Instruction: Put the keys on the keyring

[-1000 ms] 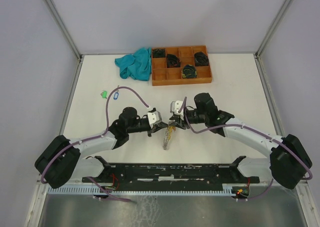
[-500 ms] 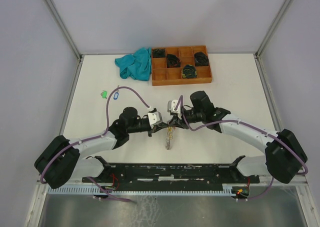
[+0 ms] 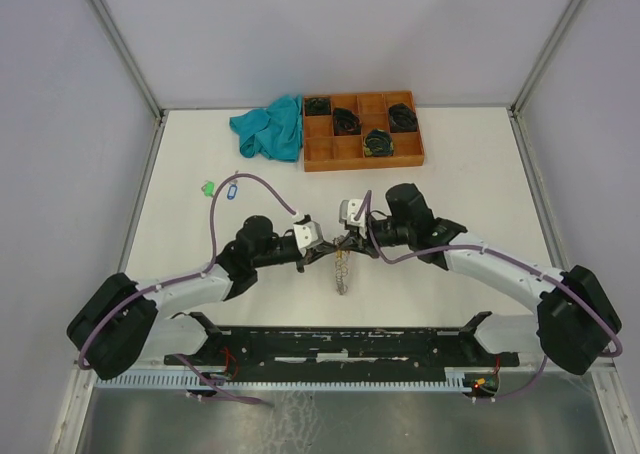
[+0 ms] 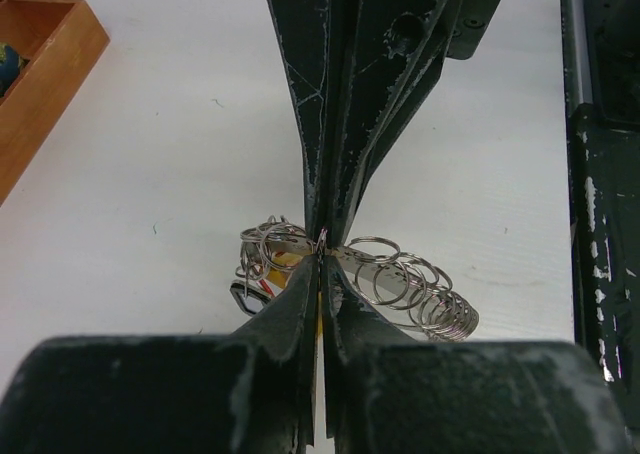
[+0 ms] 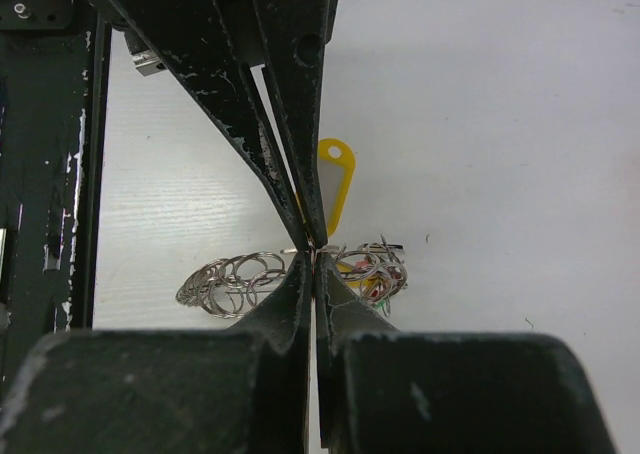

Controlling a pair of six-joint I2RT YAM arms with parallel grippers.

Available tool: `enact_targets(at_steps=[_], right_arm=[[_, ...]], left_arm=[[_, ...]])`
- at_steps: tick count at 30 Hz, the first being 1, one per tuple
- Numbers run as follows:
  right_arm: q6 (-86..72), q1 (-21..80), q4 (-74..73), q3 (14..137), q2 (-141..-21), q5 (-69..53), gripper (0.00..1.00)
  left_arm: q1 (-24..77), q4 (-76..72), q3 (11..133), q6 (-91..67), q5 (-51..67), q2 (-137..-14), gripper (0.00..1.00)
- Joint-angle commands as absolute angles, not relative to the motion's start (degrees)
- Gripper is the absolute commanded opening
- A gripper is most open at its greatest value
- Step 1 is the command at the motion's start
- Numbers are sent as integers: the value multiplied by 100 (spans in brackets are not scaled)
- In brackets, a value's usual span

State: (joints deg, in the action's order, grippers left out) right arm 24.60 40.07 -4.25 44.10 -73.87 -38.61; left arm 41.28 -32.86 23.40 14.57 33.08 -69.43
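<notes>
**Item 1, table centre: the grippers.** The left gripper (image 4: pixel 320 270) and right gripper (image 5: pixel 313 264) meet tip to tip. Both are clenched, and each pinches a strand of thin wire where the tips touch.

**Item 2, at the same spot: the keyring (image 4: pixel 372 259).** It is held between the two pairs of tips. A run of small silver split rings trails off to one side. A clump of keys (image 5: pixel 370 267) lies to the other side, and a yellow tag (image 5: pixel 336 179) stands out behind it. From above, the bundle hangs from the tips toward 6 o'clock, over the table (image 3: pixel 470 174). Whether it touches the table cannot be told.

**Change over the last second.**
- The right arm swung a little toward 9 o'clock and then came back.
- The pinch point barely moved.
- The bundle first slanted toward 7 o'clock and now lies nearly straight.
- The right gripper opened and closed again; the left stayed shut.

This looks like a re-set of the hold on the wire rather than a key going on.

**Item 3, at 10 o'clock from the grippers, well apart: two loose keys.** The green key (image 3: pixel 207 187) and the blue key (image 3: pixel 232 188) lie just beside each other and have not moved. Judged from this, at least these two are still to be threaded.

**Item 4, far edge at 11 o'clock: a teal cloth (image 3: pixel 270 126).** It is crumpled and touches the tray.

**Item 5, far edge at 12 o'clock: an orange-brown tray (image 3: pixel 345 154).** It has compartments, several of which hold black coiled bundles. It plays no part in the job.
</notes>
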Motion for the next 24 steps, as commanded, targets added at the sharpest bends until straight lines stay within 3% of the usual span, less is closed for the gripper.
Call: enact_targets(at_steps=[1, 13, 24], right_arm=[[2045, 4022, 680, 4151, -6937, -3848, 1], [1521, 4009, 2023, 3509, -6634, -3705, 1], [1377, 4003, 2388, 3360, -6592, -3719, 1]], left_arm=[[4140, -4002, 2145, 969, 2959, -6809, 7], [4074, -4768, 1708, 185, 2663, -6884, 12], [4054, -5368, 1561, -215, 2957, -7220, 16]])
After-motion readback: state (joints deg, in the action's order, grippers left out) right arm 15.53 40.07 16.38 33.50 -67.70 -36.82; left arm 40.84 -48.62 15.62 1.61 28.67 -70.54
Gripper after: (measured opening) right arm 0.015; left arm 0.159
